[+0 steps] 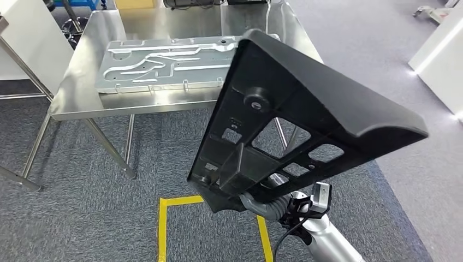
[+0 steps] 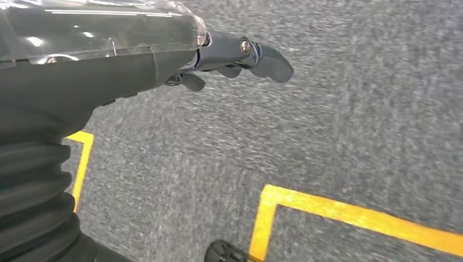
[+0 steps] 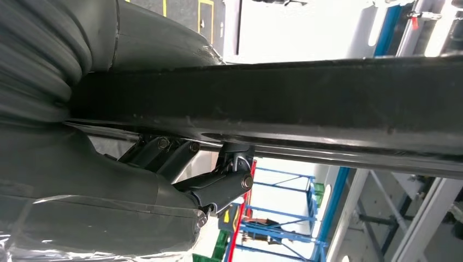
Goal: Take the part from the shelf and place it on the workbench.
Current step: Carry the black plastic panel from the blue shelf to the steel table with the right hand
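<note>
From the head view I see my right hand gripping the black part by its lower end, holding it up in the air, tilted, with its ribbed underside and cut-out windows turned toward the camera. The part sits in front of the steel worktop and overlaps its near right corner in the picture; it is not resting on it. A stamped metal panel lies flat on the worktop. Below the part, yellow floor tape marks a box on the grey carpet.

In the right wrist view the dark fingers curl up against the part's edge, clamping it against the hand.

My left hand hangs over the carpet, holding nothing; its fingers reach out fairly straight, some bent slightly under. Yellow tape lines run across the floor beneath it.
</note>
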Motion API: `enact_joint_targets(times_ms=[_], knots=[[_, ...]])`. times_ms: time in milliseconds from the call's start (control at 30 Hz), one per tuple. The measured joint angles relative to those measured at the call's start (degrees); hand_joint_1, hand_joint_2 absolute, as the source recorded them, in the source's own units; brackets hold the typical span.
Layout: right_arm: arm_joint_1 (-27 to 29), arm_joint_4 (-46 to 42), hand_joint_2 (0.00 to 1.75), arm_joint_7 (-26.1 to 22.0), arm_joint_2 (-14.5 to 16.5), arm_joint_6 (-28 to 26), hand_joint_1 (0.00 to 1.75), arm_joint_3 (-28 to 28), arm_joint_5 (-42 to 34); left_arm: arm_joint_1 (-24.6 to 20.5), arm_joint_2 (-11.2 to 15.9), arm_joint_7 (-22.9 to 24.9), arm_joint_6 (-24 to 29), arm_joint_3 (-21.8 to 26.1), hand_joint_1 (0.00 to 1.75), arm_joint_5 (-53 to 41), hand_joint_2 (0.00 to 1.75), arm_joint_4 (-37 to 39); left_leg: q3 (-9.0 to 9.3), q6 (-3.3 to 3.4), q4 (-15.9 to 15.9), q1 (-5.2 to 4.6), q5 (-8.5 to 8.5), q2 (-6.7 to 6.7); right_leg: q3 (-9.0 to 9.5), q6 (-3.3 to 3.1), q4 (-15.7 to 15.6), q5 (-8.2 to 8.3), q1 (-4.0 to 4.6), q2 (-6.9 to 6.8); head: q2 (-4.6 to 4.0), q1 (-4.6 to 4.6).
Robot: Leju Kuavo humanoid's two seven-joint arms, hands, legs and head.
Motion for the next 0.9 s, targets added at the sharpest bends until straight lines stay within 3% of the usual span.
enact_joint_targets(times_ms=[33,67,100,133,167,200,267,333,467,533,600,633,667,733,800,833,900], knots=[[-0.02,0.00,1.75,-0.22,-0.01,-0.10,1.75,-0.05,0.33,0.10,0.04,0.01,0.00,0.00,0.00,0.00,1.75,0.00,0.06,0.22,-0.10,-0.05,0.01,0.47,-1.61,0.24,3.36,-1.81,-0.07,-1.80,0.00,0.01],[0.01,0.01,1.75,-0.48,-0.01,-0.20,1.75,-0.08,0.77,0.27,0.05,0.02,0.00,0.00,0.00,0.00,1.75,0.00,0.04,0.36,-0.11,-0.09,-0.04,0.96,-3.63,0.46,7.44,-3.68,-0.23,-2.76,0.00,0.01],[0.09,0.02,1.75,-0.72,-0.01,-0.28,1.75,-0.08,1.15,0.41,0.06,0.03,-0.01,0.00,0.00,0.00,1.75,0.00,0.02,0.37,-0.09,-0.12,-0.08,1.37,-5.35,0.65,10.85,-4.88,-0.42,-3.10,0.00,0.01],[0.17,0.02,1.75,-0.87,-0.02,-0.31,1.75,-0.09,1.43,0.46,0.07,0.04,-0.03,-0.01,0.00,0.00,1.75,0.00,0.02,0.34,-0.06,-0.12,-0.13,1.77,-6.23,0.79,12.63,-5.07,-0.58,-3.25,0.00,0.01],[0.17,0.03,1.75,-0.96,-0.04,-0.31,1.75,-0.10,1.60,0.44,0.08,0.04,-0.08,-0.01,0.00,0.00,1.75,0.00,0.06,0.27,-0.03,-0.12,-0.19,2.08,-5.92,0.85,12.07,-4.12,-0.70,-3.35,0.00,0.01],[0.04,0.03,1.75,-0.99,-0.05,-0.33,1.75,-0.12,1.67,0.36,0.08,0.04,-0.15,-0.02,0.00,0.00,1.75,0.00,0.17,0.17,-0.01,-0.11,-0.27,2.29,-4.39,0.80,9.15,-2.31,-0.76,-3.46,0.00,0.01],[-0.44,0.02,1.75,-1.02,-0.06,-0.51,1.75,-0.20,1.70,0.15,0.09,0.04,-0.37,-0.08,0.00,0.00,1.75,0.00,0.41,-0.21,0.05,-0.23,-0.50,2.53,0.07,0.39,0.78,1.07,-0.58,-4.05,0.00,0.01],[-0.82,0.01,1.75,-1.03,-0.07,-0.84,1.75,-0.31,1.67,0.02,0.17,0.07,-0.54,-0.25,0.00,0.00,1.75,0.00,0.52,-0.79,0.07,-0.42,-0.67,2.63,2.24,-0.18,-3.52,2.03,-0.21,-4.41,0.00,0.01],[-0.90,-0.11,1.75,-1.07,-0.11,-1.13,1.75,-0.58,1.59,-0.10,0.29,0.08,-0.63,-0.68,0.00,0.00,1.75,0.00,0.48,-2.13,0.79,-0.40,-1.56,2.53,2.62,-1.56,-4.36,2.01,-0.27,-3.99,0.00,-0.01],[-0.97,-0.22,1.75,-1.16,-0.09,-1.11,1.75,-0.60,1.56,-0.08,0.37,0.07,-0.62,-0.78,0.00,0.00,1.75,0.00,-1.92,-2.41,6.11,-0.26,-4.45,1.86,3.04,-2.22,-4.75,2.04,-0.43,-3.81,0.00,-0.01],[-0.89,-0.20,1.75,-1.20,-0.08,-1.10,1.75,-0.58,1.55,0.11,0.45,0.07,-0.61,-0.81,0.00,0.00,1.75,0.00,-6.06,-2.59,14.06,-0.24,-7.57,1.46,3.20,-2.62,-4.72,1.83,-0.23,-3.53,0.00,-0.02],[-0.83,-0.17,1.75,-1.20,-0.08,-1.09,1.75,-0.56,1.55,0.20,0.47,0.07,-0.61,-0.81,0.00,0.00,1.75,0.00,-7.54,-2.65,16.46,-0.24,-7.87,1.37,3.31,-2.71,-4.69,1.71,-0.12,-3.33,0.00,-0.02],[-0.80,-0.16,1.75,-1.20,-0.08,-1.07,1.75,-0.55,1.55,0.26,0.47,0.08,-0.61,-0.81,0.00,0.00,1.75,0.00,-7.95,-2.65,16.55,-0.24,-6.91,1.35,3.49,-2.73,-4.65,1.55,-0.03,-3.12,0.00,-0.02],[-0.83,-0.16,1.75,-1.20,-0.07,-1.01,1.75,-0.54,1.53,0.26,0.52,0.07,-0.61,-0.81,0.00,0.00,1.75,0.00,-5.52,-2.38,10.14,-0.25,-2.29,1.30,4.07,-2.57,-4.50,1.09,0.05,-2.73,0.00,-0.02],[-0.92,-0.16,1.75,-1.20,-0.06,-0.97,1.75,-0.54,1.50,0.19,0.62,0.03,-0.61,-0.81,0.00,0.00,1.75,0.00,-2.42,-1.91,2.94,-0.43,0.71,1.06,4.36,-2.17,-4.17,0.58,0.24,-2.45,0.00,-0.01],[-0.95,-0.16,1.75,-1.19,-0.06,-0.97,1.75,-0.54,1.49,0.17,0.68,0.01,-0.61,-0.80,0.00,0.00,1.75,0.00,-1.67,-1.65,1.12,-0.54,1.09,0.94,4.31,-1.90,-4.05,0.42,0.29,-2.34,0.00,-0.01],[-0.99,-0.16,1.75,-1.15,-0.06,-0.97,1.75,-0.53,1.48,0.18,0.73,-0.02,-0.61,-0.79,0.00,0.01,1.75,0.00,-1.47,-1.12,0.51,-0.67,0.75,0.86,4.17,-1.31,-4.03,0.30,0.25,-2.19,0.00,-0.01]])
